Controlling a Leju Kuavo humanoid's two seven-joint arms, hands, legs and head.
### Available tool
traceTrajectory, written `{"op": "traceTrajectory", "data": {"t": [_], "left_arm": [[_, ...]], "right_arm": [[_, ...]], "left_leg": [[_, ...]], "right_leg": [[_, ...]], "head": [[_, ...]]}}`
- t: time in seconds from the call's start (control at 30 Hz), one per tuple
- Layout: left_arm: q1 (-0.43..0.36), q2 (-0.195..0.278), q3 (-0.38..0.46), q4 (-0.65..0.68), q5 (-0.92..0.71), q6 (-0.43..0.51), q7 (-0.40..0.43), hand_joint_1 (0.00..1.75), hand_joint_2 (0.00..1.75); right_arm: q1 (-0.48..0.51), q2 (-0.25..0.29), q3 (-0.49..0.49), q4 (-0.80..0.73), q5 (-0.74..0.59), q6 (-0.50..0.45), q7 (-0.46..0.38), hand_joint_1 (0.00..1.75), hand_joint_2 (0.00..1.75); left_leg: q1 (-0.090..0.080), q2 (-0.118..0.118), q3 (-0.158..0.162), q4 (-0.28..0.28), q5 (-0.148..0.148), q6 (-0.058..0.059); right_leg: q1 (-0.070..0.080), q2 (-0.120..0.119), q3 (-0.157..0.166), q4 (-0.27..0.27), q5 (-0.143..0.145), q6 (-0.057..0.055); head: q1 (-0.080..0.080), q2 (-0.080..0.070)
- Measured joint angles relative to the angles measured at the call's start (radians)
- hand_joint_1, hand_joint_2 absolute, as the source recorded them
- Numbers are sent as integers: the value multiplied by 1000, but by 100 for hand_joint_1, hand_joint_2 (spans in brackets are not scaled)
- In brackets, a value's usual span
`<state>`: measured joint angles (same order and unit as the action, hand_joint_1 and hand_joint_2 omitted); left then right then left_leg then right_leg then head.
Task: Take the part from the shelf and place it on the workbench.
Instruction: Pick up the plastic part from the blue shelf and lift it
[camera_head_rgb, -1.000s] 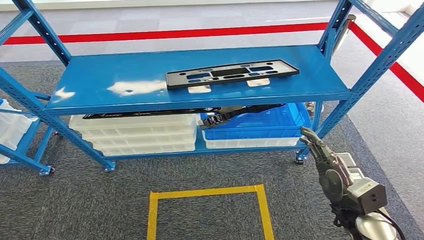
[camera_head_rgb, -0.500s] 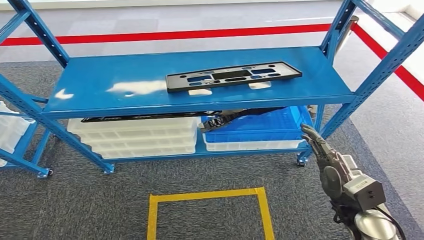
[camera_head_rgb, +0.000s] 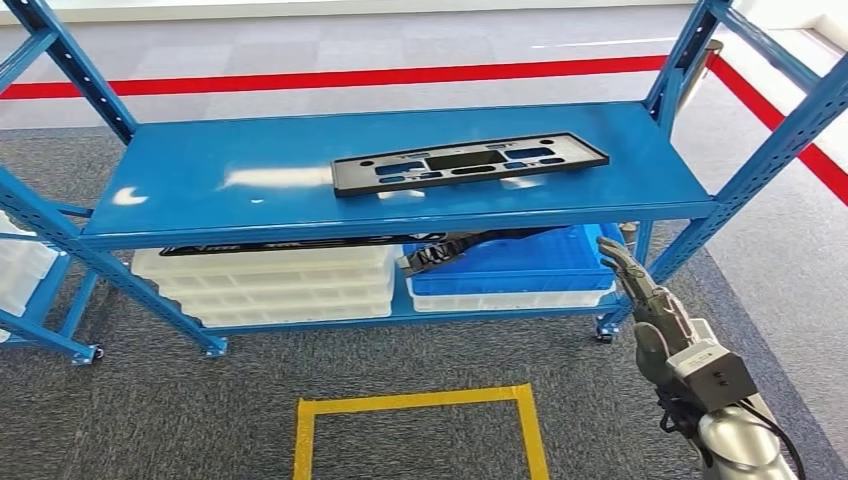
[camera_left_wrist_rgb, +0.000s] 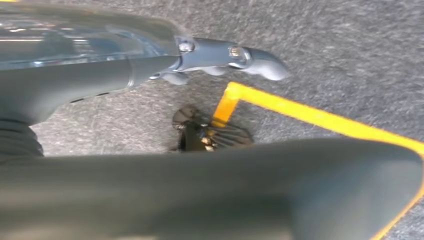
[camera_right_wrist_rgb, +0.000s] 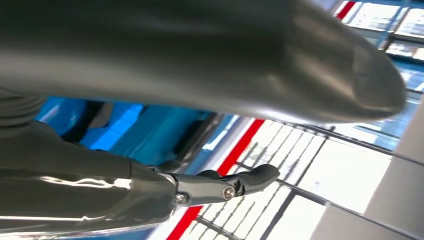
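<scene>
Now the blue shelf (camera_head_rgb: 400, 205) sits a little lower and nearer in the head view than a second ago, and the yellow floor square (camera_head_rgb: 420, 430) has slid down the frame; the whole scene shifts together, so the robot itself is likely moving or tilting toward the rack, not the things. The right hand (camera_head_rgb: 640, 295) has risen slightly and stands closer to the shelf's right front corner, fingers stretched forward and apart, holding nothing. In the right wrist view the same hand (camera_right_wrist_rgb: 220, 185) shows straight, bare fingers against the blue rack and a red stripe.

The part (camera_head_rgb: 468, 164), a flat black plate with cut-out slots, lies untouched on the shelf top, right of centre and about midway between the front and back edges, well apart from the hand. The grasp has not begun; this looks like the approach.

The left hand (camera_left_wrist_rgb: 230, 57) hangs over grey carpet by a corner of the yellow line, fingers straight and empty.

Under the shelf top, white bins (camera_head_rgb: 275, 285) stand stacked on the left and a blue bin (camera_head_rgb: 510, 268) on the right, with long black pieces (camera_head_rgb: 470, 245) lying across them. A red floor line (camera_head_rgb: 300, 78) runs behind the rack. The upright post (camera_head_rgb: 760, 150) at the right front stands to the right of the path from the hand to the part, so the reach probably has to go over the shelf's edge, clear of that post.
</scene>
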<state>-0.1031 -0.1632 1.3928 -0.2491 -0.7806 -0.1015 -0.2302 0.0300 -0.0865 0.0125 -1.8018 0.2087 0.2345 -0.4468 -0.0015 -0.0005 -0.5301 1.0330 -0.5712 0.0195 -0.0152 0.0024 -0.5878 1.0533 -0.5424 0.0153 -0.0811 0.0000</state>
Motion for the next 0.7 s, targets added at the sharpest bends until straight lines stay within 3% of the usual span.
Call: {"op": "traceTrajectory", "data": {"t": [0.1, 0.13, 0.2, 0.23, 0.27, 0.3, 0.37, 0.43, 0.5, 0.6, 0.63, 0.7], "left_arm": [[0, 1, 0, 0, -5, 8, 7, 0, 0], [0, 2, 0, 0, -6, 13, 9, 0, 0], [3, 5, 0, 0, -6, 18, 13, 0, 0], [5, 6, 0, 0, -6, 18, 13, 0, 0], [7, 7, 0, 0, -6, 16, 11, 0, 0], [9, 8, 0, 0, -5, 12, 7, 0, 0], [11, 10, 0, 0, -5, 2, -2, 0, 0], [11, 14, 0, 0, -5, -3, -10, 0, 0], [10, 17, 0, 0, -5, -3, -14, 0, 0], [9, 20, 0, 0, -3, -2, -16, 0, 0], [9, 20, 0, 0, -2, -1, -16, 0, 0], [10, 20, 0, 0, -1, -1, -15, 0, 0]], "right_arm": [[1, 0, 4, 0, 5, -10, 0, 0, 0], [2, 0, 6, 0, 8, -12, 0, 0, 0], [6, 0, 9, 0, 14, -15, 1, 0, 0], [8, 0, 11, 0, 16, -17, 2, 0, 0], [11, 0, 11, 0, 18, -18, 3, 0, 0], [13, 0, 12, 0, 19, -21, 4, 0, 0], [15, 0, 12, 0, 22, -27, 5, 0, 0], [13, 1, 12, -1, 25, -34, 5, 0, 0], [10, 2, 12, -4, 31, -42, 6, 0, 0], [6, 2, 12, -16, 49, -58, 16, 0, 0], [4, 2, 12, -20, 56, -64, 22, 0, 0], [2, 2, 12, -24, 70, -73, 36, 0, 0]], "left_leg": [[2, 0, -11, 36, -28, -12], [3, 0, -33, 83, -52, -17], [6, 0, -108, 219, -103, -25], [6, 0, -141, 270, -112, -26], [6, 0, -159, 288, -101, -25], [6, 0, -157, 265, -68, -22], [3, -1, -117, 147, 18, -10], [-3, -1, -83, 61, 60, 5], [-8, -1, -75, 40, 52, 16], [1, 1, -58, 7, 45, 24], [5, 2, -51, -1, 46, 26], [6, 2, -43, -4, 43, 28]], "right_leg": [[-6, -1, 8, -4, -5, -15], [-7, -3, 11, -4, -8, -20], [-7, -4, 16, -4, -15, -26], [-7, -4, 20, -4, -18, -27], [-7, -3, 26, -4, -23, -27], [-6, -2, 34, -4, -28, -27], [-5, -1, 53, -5, -40, -24], [-4, 1, 64, -7, -49, -18], [-3, 1, 63, -10, -52, -7], [-1, -1, 56, 9, -71, 6], [-1, -1, 40, 45, -90, 9], [-2, -1, -27, 168, -141, 12]], "head": [[0, 0], [0, 0], [0, 0], [0, 0], [0, 0], [0, 0], [0, 0], [0, 0], [0, 0], [0, 0], [1, 0], [1, 0]]}}
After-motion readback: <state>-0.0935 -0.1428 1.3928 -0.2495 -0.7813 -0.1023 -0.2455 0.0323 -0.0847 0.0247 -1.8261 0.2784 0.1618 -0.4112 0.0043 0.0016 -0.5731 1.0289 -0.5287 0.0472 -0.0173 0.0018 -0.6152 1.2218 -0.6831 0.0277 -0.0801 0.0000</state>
